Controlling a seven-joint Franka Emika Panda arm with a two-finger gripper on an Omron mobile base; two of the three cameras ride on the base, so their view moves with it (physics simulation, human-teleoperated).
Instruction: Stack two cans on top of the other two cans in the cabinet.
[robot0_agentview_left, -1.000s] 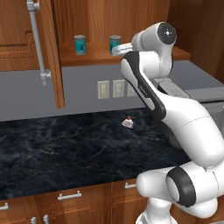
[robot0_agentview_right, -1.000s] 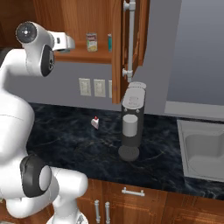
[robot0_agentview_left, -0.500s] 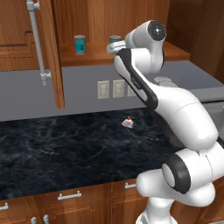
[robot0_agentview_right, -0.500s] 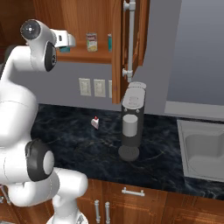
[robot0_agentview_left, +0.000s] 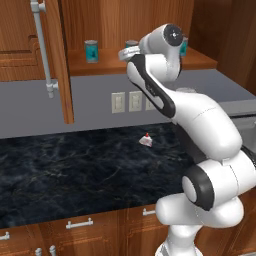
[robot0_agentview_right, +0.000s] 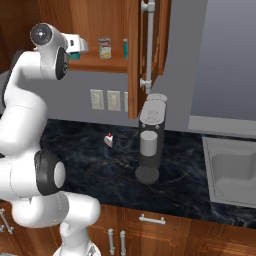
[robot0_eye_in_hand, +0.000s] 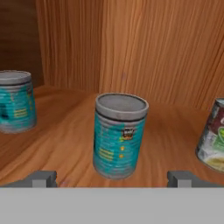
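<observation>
We see our gripper (robot0_eye_in_hand: 111, 178) spread wide and holding nothing, its two dark fingertips (robot0_eye_in_hand: 41, 178) standing apart at the bottom of the hand view, level with the base of a teal-labelled can (robot0_eye_in_hand: 119, 135) that stands upright on the cabinet shelf (robot0_eye_in_hand: 170, 144) just ahead and between them, not touched. To the left, farther back, stands a second teal can (robot0_eye_in_hand: 15, 101); at the right edge a cream-green labelled can (robot0_eye_in_hand: 213, 135) with a dark red band is partly cut off. From the left base view, the hand reaches into the open wooden cabinet (robot0_agentview_left: 150, 25), whose door (robot0_agentview_left: 50, 55) with its long silver bar handle (robot0_agentview_left: 42, 47) hangs open at left. Below, on the dark marble counter (robot0_agentview_left: 75, 170), lies a small white and red object (robot0_agentview_left: 145, 140); from the right base view, a coffee machine (robot0_agentview_right: 151, 140) stands near a sink (robot0_agentview_right: 235, 170).
</observation>
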